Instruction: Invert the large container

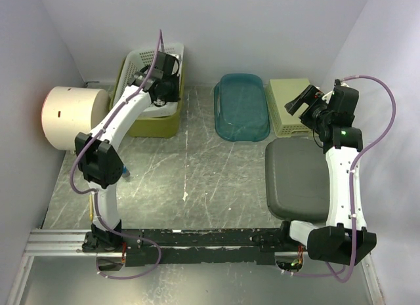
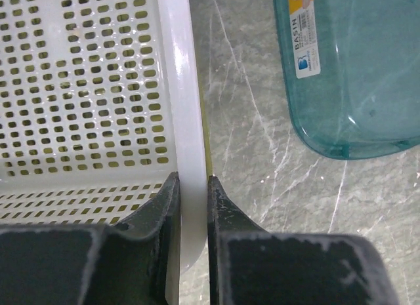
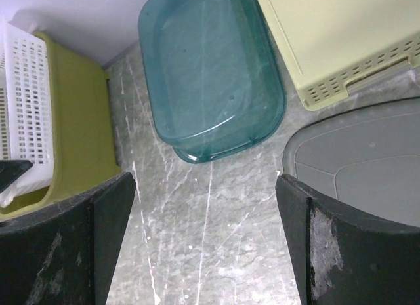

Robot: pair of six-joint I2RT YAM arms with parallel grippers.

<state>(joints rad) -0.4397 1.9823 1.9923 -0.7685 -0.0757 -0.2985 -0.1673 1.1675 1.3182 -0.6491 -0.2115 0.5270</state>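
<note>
A white perforated basket sits inside a larger olive-green container at the back left. My left gripper is shut on the basket's right rim, one finger inside the wall and one outside; a sliver of the olive container shows beside it. My right gripper hangs open and empty above the back right of the table. The olive container and white basket show at the left of the right wrist view.
A teal transparent basin lies at the back centre, also in the left wrist view. A pale yellow basket lies bottom up at the back right. A wide grey container lies in front of it. A cream cylinder lies on its side at the far left.
</note>
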